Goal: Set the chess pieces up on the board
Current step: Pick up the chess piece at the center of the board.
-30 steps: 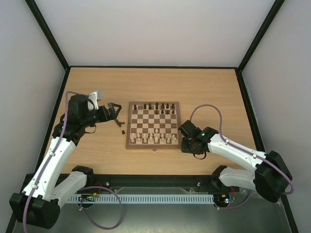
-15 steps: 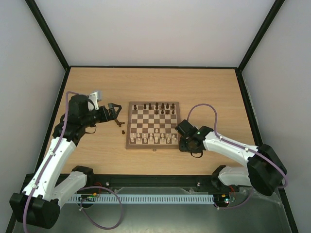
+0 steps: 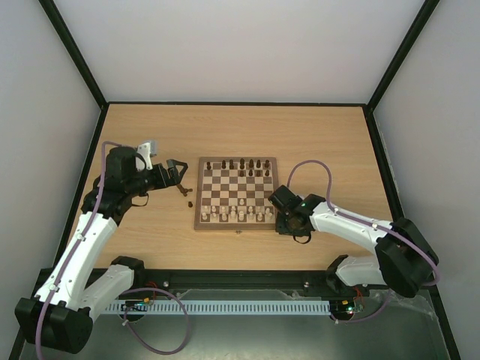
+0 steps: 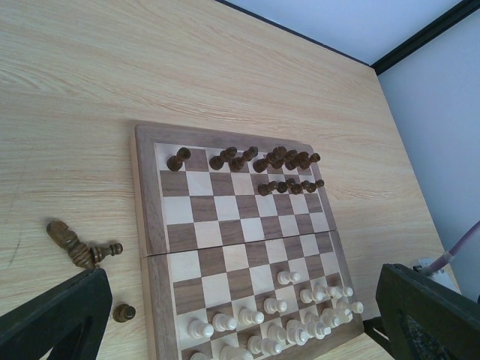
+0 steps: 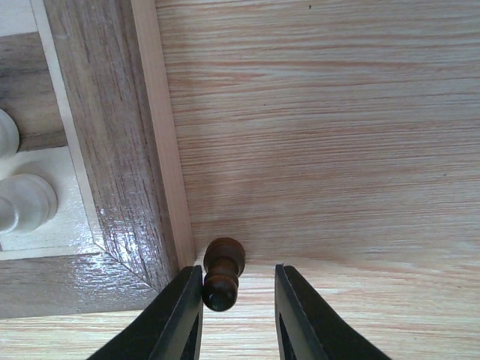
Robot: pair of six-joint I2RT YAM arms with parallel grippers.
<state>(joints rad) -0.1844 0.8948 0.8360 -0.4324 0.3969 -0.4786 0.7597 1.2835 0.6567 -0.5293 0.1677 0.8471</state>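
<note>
Chessboard (image 3: 199,204) sits mid-tabletop (image 3: 330,142) in the overhead view, with dark chessmen (image 3: 252,163) gathered along its far rows and cream chessmen (image 3: 236,216) lined up on the near ones. Off its left edge hangs the left claw (image 3: 180,174), fingers spread wide, and a few loose dark pieces (image 3: 188,196) lie on the wood between it and the board. Down at the near right corner is the right claw (image 3: 280,223).

Over to the left wrist. The wide-apart fingers frame the whole board and hold nothing. The loose dark pieces lie just beside the left border, two of them toppled together. That arm is plainly the nearer one for them.

Right wrist now, the view that counts. A dark pawn (image 5: 223,274) is on the tabletop just off the board's light border at the corner, right between the fingers (image 5: 182,321). They stand narrowly apart and are not clamped: the board-side finger looks to be touching the pawn, and a clear gap shows on the other side. The pawn's long axis runs along the fingers. Whether it stands or lies, I can't tell.
</note>
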